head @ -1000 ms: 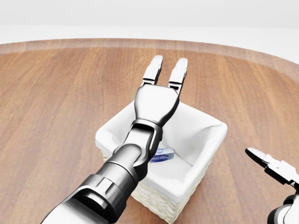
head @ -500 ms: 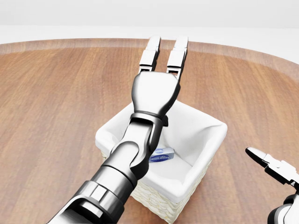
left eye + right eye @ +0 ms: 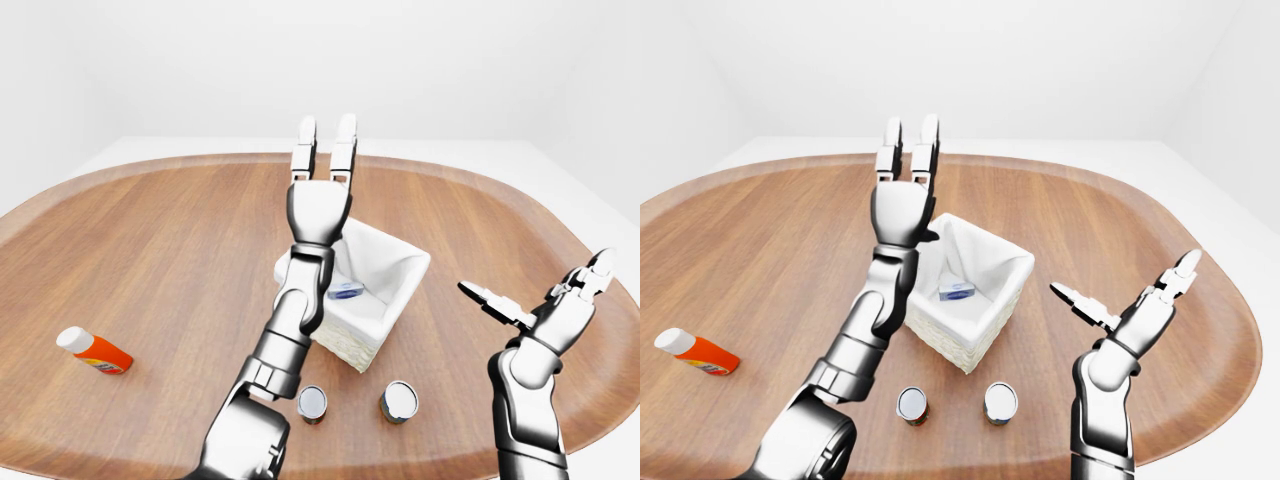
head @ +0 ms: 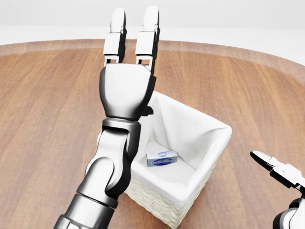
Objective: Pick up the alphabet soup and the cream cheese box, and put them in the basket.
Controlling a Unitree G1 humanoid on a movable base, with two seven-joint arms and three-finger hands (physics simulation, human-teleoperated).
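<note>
a: two cans (image 3: 912, 404) are standing on the tabletop (image 3: 770, 250), below the basket (image 3: 985, 330) in the right-eye view; i cannot tell which is the alphabet soup.

b: cream cheese box (image 4: 162, 158) is lying inside that basket. left hand (image 4: 131, 33) is hovering above it, fingers straight and apart, holding nothing.

a: right hand (image 3: 545, 295) is spreading wide open, off to the right. an orange bottle (image 3: 92, 351) is lying far left.
</note>
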